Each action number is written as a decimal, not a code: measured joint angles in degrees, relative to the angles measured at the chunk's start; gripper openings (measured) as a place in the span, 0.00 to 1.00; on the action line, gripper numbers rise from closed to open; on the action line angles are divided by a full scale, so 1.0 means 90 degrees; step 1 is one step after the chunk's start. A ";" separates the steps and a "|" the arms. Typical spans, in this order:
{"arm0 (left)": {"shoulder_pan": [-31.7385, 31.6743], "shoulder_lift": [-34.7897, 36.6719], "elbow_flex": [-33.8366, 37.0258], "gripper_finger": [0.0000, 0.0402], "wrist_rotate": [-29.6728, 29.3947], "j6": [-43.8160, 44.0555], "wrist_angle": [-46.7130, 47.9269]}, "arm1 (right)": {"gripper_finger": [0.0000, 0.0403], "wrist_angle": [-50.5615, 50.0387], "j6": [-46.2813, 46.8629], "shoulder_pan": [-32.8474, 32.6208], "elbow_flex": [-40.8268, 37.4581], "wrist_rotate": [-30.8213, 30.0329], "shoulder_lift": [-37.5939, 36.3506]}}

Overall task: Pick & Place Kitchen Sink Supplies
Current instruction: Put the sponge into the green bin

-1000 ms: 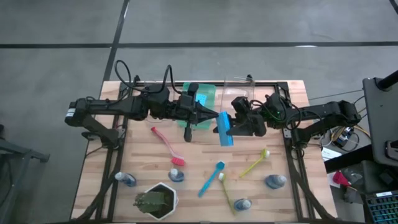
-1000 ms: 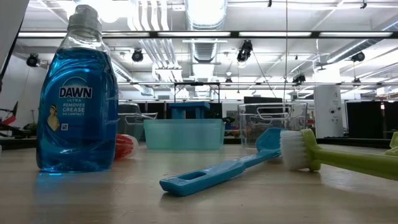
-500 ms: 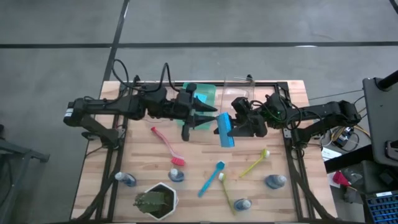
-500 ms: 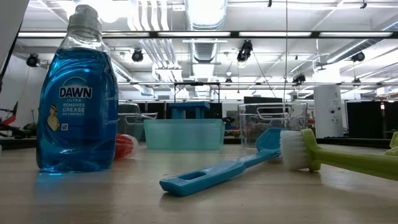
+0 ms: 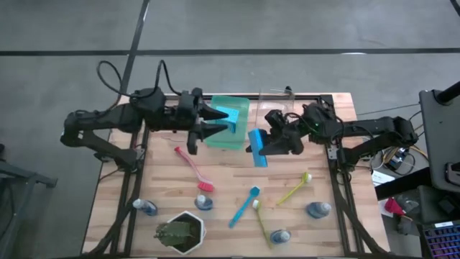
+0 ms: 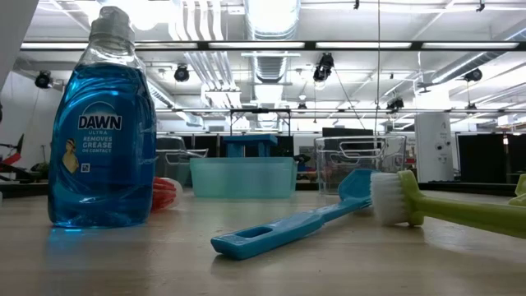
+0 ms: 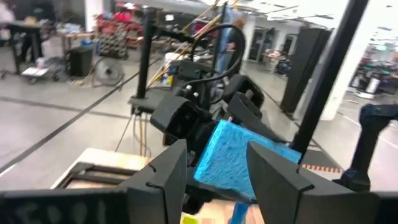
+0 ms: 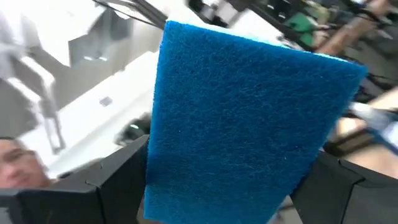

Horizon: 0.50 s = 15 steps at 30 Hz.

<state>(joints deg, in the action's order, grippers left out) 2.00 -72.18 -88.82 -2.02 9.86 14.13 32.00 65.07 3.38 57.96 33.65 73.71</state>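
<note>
Overhead, right claw (image 5: 264, 145) pinches a blue sponge (image 5: 257, 148); left claw (image 5: 215, 124) spread, which the low view misses

In the right wrist view the blue sponge (image 8: 249, 124) fills the frame between the fingers (image 8: 106, 186), hiding most of the worktop and the room beyond it; what little shows past it is blurred. In the left wrist view the lower ends of the fingers (image 7: 161, 180) run off the picture's edge. In the low view the yellow-green brush (image 6: 448, 210) is cut off by the edge, and neither arm shows there.
</note>
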 joint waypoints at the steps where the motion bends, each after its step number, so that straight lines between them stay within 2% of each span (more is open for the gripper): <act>1: 0.0000 0.0049 0.0000 0.40 -0.0048 0.0064 0.0095 | 0.80 -0.0345 -0.0214 0.0056 0.0101 0.0062 0.0002; 8: 0.0000 0.0319 0.0002 0.40 -0.0153 0.0559 0.0486 | 0.80 -0.4392 -0.2629 0.0569 0.1609 0.0221 0.0084; 15: 0.0000 0.0780 0.0002 0.39 -0.0289 0.0785 0.1223 | 0.80 -0.7816 -0.4308 0.1225 0.3457 -0.0071 0.0889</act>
<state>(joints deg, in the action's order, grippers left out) 2.00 -65.16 -88.79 -4.62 16.93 25.14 -38.34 26.30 14.40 89.07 33.01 81.72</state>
